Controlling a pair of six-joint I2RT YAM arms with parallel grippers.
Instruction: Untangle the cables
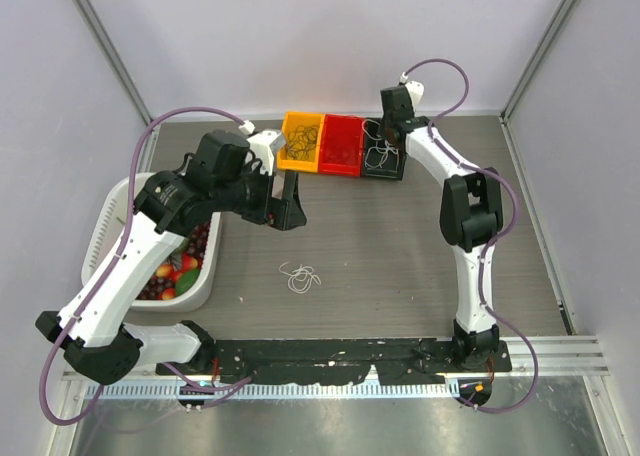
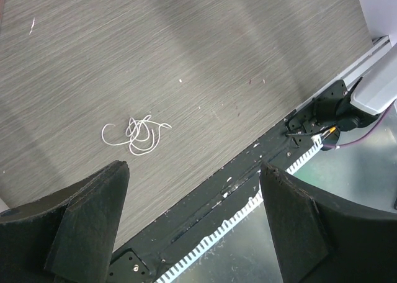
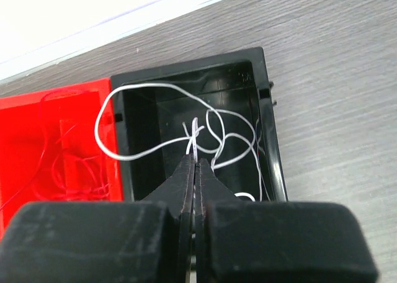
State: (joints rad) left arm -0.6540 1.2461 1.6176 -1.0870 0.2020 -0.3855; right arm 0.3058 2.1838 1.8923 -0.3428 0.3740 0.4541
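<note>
Jaws of the right gripper pinched together on a white cable, its loops hanging over the black bin, left gripper jaws wide apart above the counter, loose white tangle lying on bare counter below it

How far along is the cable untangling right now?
Done: black cables lie in the orange bin, red ones in the red bin. In hand: the right gripper is shut on a white cable over the black bin. Left: a second white cable lies loose on the table, apart from the open left gripper.
</note>
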